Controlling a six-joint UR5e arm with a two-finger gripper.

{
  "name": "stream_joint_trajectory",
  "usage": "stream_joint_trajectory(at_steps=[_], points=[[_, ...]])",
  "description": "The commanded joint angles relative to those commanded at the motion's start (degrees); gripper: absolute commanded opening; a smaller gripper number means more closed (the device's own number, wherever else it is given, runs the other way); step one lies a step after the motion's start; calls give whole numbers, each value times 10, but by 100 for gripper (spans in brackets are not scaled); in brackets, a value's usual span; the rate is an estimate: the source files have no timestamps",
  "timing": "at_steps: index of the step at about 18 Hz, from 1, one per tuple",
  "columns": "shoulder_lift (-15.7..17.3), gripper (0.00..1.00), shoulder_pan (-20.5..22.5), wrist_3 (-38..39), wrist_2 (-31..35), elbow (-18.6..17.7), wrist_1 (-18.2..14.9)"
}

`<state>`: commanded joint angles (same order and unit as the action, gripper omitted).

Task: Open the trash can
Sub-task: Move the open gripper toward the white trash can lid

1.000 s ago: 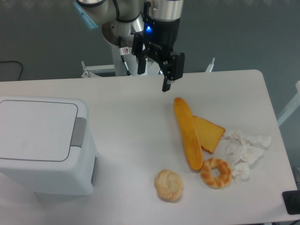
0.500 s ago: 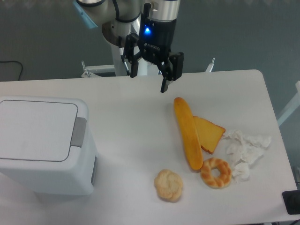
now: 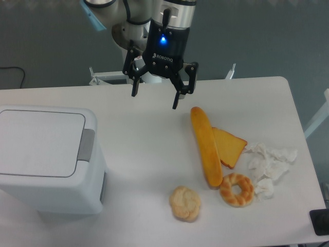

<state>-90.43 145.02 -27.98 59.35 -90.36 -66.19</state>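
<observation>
The trash can [image 3: 46,159] is a large white boxy bin at the left of the table. Its flat lid [image 3: 38,142] lies shut, with a grey push tab [image 3: 86,144] on its right edge. My gripper [image 3: 154,101] hangs above the table's far middle, well to the right of and behind the bin. Its two black fingers are spread wide apart and hold nothing.
A long baguette [image 3: 205,145], a slice of bread [image 3: 230,146], a ring-shaped bun [image 3: 237,189] and a round roll [image 3: 185,203] lie right of centre. Crumpled white paper [image 3: 268,165] lies near the right edge. A black object [image 3: 320,221] sits at the front right corner.
My gripper has turned about its axis and shifted slightly left toward the bin; its fingers now show spread wide. The trash can and the bread have not moved.
</observation>
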Motion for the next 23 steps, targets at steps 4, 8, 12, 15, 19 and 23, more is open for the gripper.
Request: stream_joint_trajectory(at_steps=[4,8,12,15,19,23], points=[[-22,100,-10,90,-49,10,34],[-35,100,-26,100,-51,13,41],[-47,100,-40,100,-51,18,41],[-56,100,-53,100,-51,19,41],[-67,100,-57,101,-52,19,41],[-74,100,-68,99,-51,15,41]])
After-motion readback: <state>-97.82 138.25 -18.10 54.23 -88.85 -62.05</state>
